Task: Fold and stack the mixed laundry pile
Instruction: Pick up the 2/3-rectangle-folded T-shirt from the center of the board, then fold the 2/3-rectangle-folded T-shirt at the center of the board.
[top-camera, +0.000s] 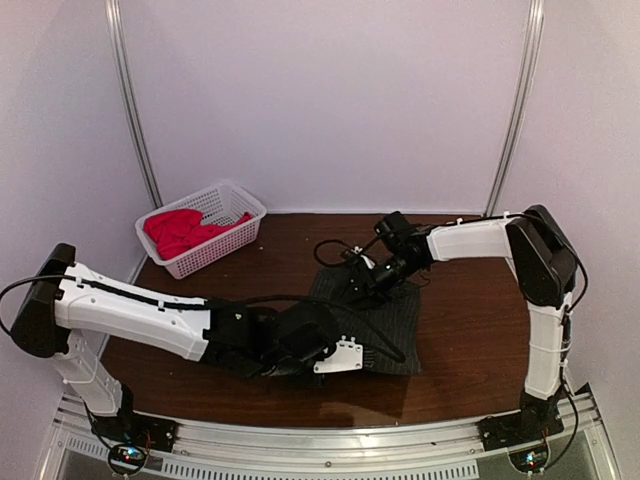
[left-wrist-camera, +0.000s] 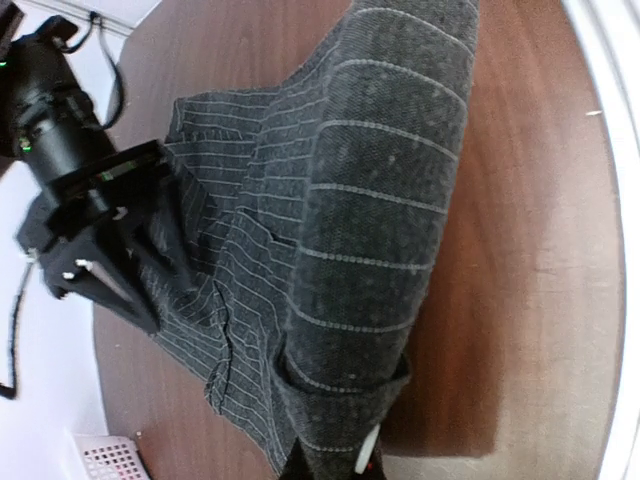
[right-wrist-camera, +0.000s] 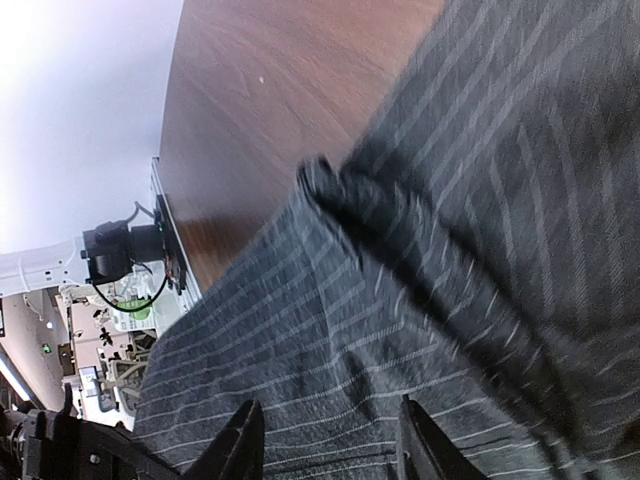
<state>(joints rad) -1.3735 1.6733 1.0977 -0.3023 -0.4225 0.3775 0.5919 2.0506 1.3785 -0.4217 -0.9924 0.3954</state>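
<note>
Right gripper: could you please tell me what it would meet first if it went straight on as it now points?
The shirt: the right gripper points straight at its pinstriped cloth, which looks very near, though depth is hard to judge.

Dark wooden table (top-camera: 460, 330), pale walls (top-camera: 330, 100)

Shirt (top-camera: 398, 318) mid-worktop (top-camera: 470, 330), basket (top-camera: 236, 204) at far left.
The shirt lies between my arms: my left end effector (top-camera: 345, 358) at its near edge, my right end effector (top-camera: 365, 285) on its far edge. The T-shirt (top-camera: 180, 232) lies in the basket.
</note>
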